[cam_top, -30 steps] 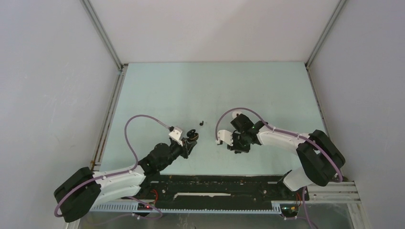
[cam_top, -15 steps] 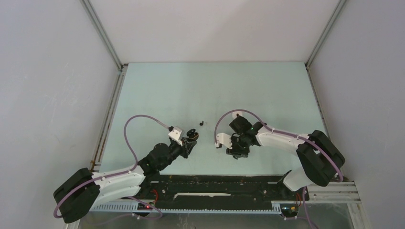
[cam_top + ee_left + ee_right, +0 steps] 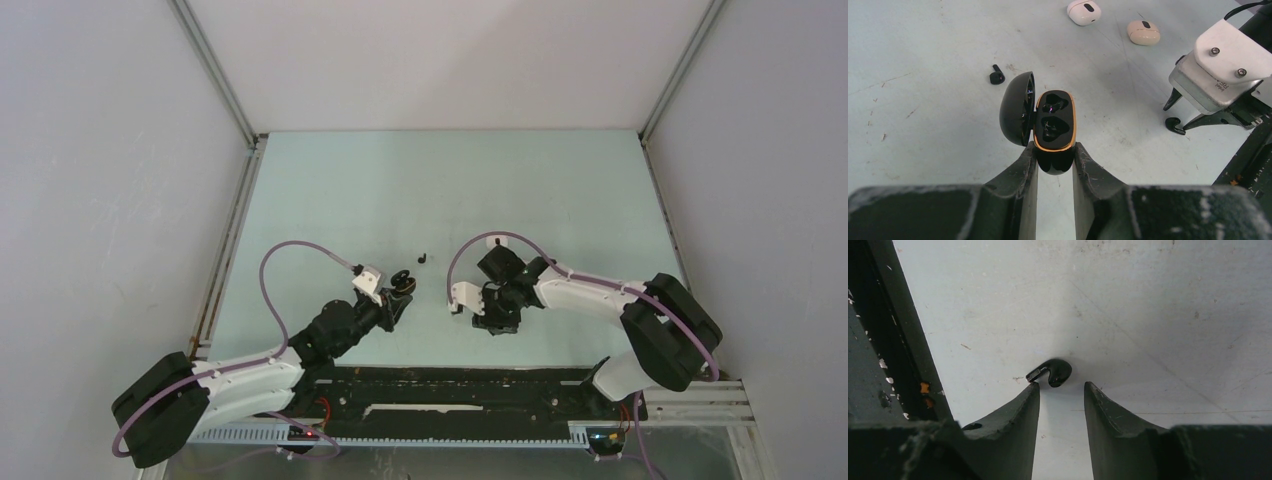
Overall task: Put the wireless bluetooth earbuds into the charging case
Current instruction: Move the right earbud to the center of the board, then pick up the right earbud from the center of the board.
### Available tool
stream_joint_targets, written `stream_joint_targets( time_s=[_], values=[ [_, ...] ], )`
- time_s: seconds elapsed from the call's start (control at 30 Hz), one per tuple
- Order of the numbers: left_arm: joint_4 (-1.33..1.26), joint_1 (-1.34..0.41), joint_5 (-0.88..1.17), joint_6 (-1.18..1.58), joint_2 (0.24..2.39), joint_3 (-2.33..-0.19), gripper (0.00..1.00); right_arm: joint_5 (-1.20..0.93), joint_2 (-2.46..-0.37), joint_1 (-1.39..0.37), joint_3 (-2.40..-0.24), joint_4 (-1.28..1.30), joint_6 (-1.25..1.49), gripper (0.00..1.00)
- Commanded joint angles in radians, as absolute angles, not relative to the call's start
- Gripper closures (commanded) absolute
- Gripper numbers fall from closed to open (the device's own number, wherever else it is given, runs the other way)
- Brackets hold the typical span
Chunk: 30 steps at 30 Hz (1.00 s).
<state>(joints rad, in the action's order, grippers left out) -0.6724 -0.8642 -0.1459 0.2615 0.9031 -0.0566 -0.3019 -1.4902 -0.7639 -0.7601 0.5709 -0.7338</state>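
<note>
- Jaws of the right gripper (image 3: 1061,389) stand part open and hold nothing. Their tips sit low over the table (image 3: 1158,310).
- The black earbud (image 3: 1055,372) lies on the table just ahead of the gap between the jaws, with its stem tip almost at one fingertip.
- By its looks, that earbud is very light, hard and glossy. It will likely skid or flip if one finger reaches it before the other.
- The safest hold seems to be across the rounded body, leaving the stem free for seating in a well.
- The left gripper (image 3: 1054,156) is clamped on the lower body of the charging case (image 3: 1054,120). The lid (image 3: 1017,107) hangs open to one side, and both wells look empty.
- Farther out, a second black earbud (image 3: 996,77) lies on the table just beyond the lid.
- A white closed charging case and a beige one (image 3: 1143,32) lie near each other, well apart from the held case.
</note>
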Motion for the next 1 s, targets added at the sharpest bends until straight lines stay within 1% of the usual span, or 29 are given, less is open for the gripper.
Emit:
stream_joint_targets(
  time_s=[0.0, 0.1, 0.47, 0.8, 0.97],
  values=[
    [-0.718, -0.861, -0.141, 0.25, 0.897, -0.075, 0.96, -0.331, -1.518, -0.785, -0.778, 0.547, -0.755, 0.58],
    [-0.717, -0.861, -0.14, 0.249, 0.898, -0.075, 0.96, -0.336, -1.533, -0.792, -0.79, 0.54, -0.757, 0.58],
    [-0.703, -0.861, -0.138, 0.245, 0.9, -0.083, 0.96, -0.379, -1.597, -0.769, -0.812, 0.588, -0.769, 0.64],
    [-0.703, -0.861, -0.135, 0.244, 0.901, -0.083, 0.96, -0.375, -1.62, -0.718, -0.818, 0.615, -0.749, 0.61],
    [-0.703, -0.861, -0.133, 0.244, 0.899, -0.083, 0.96, -0.374, -1.605, -0.713, -0.818, 0.629, -0.737, 0.62]
  ],
)
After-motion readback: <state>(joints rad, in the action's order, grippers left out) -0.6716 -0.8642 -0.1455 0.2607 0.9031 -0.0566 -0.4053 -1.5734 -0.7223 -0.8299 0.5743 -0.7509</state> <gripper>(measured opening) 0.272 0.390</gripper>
